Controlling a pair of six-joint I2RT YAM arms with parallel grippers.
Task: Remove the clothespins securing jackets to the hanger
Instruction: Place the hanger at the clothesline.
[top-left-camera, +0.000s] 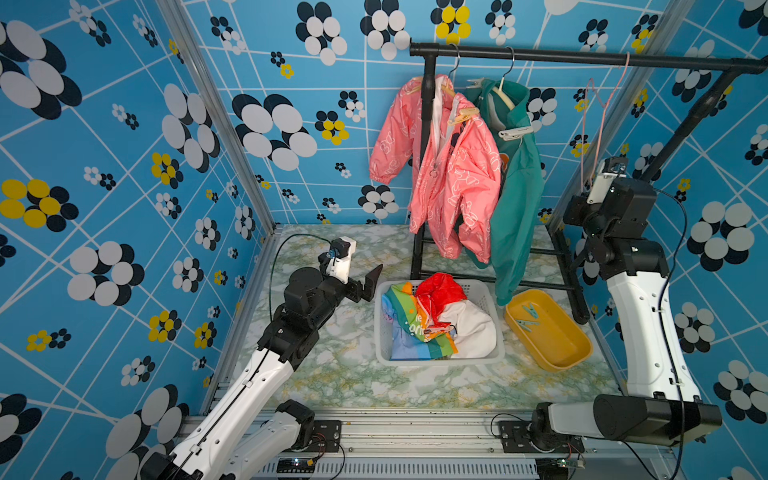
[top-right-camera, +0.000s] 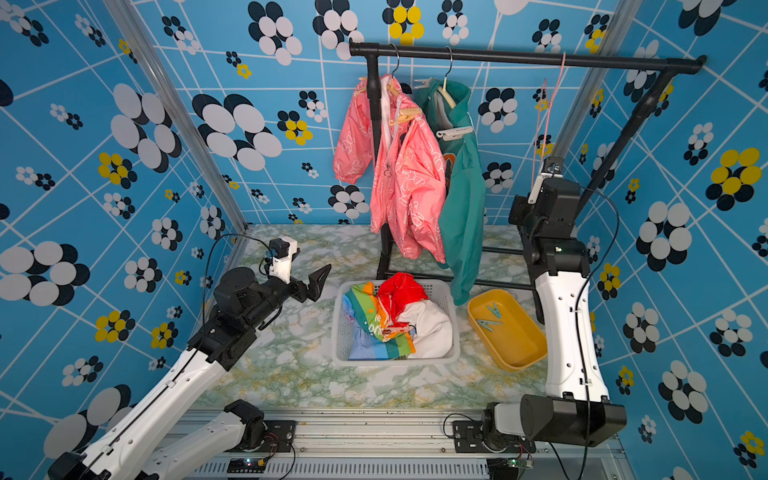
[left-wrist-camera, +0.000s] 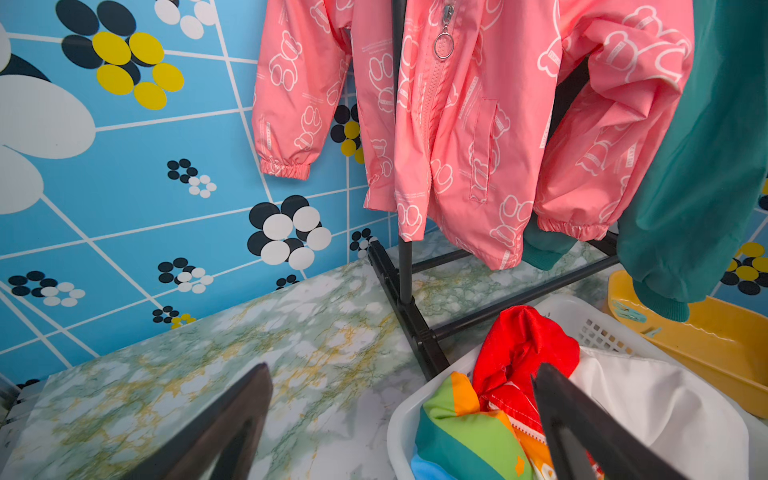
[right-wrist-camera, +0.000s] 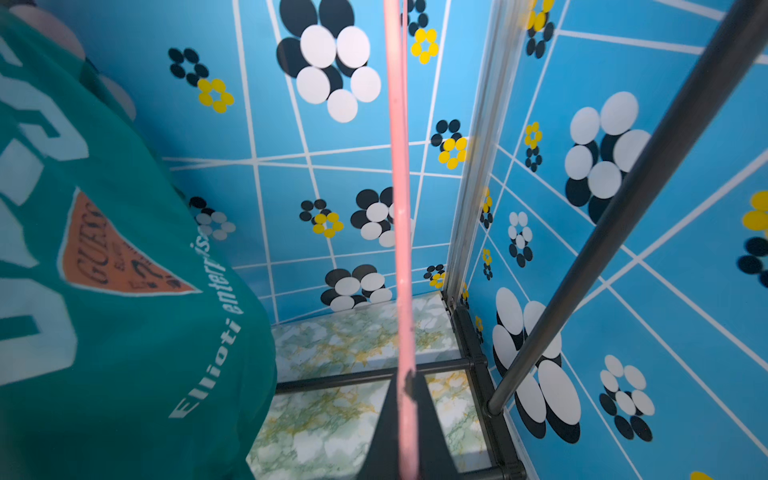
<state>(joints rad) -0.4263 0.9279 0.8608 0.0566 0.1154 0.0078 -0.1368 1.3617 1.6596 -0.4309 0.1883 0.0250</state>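
In both top views a pink jacket (top-left-camera: 453, 174) (top-right-camera: 411, 183) and a teal jacket (top-left-camera: 519, 195) (top-right-camera: 465, 216) hang on hangers from the black rail (top-left-camera: 582, 56). A tan clothespin (top-left-camera: 465, 113) clips the pink jacket's shoulder. A whitish-grey clothespin (top-left-camera: 515, 132) clips the teal jacket's shoulder. Multicoloured clothing lies crumpled in the basket (top-left-camera: 384, 332). My left gripper (left-wrist-camera: 401, 370) stands open and empty above the table beside the basket. My right gripper (right-wrist-camera: 405, 376) is shut on the lower wire of an empty pink hanger (top-left-camera: 598, 120) at the rail's right end.
A yellow tray (top-left-camera: 569, 345) at the right of the basket holds two pale green clothespins (top-left-camera: 528, 318). The rack's black posts and floor bars (left-wrist-camera: 419, 332) stand behind the basket. Patterned blue walls close in the back and both sides.
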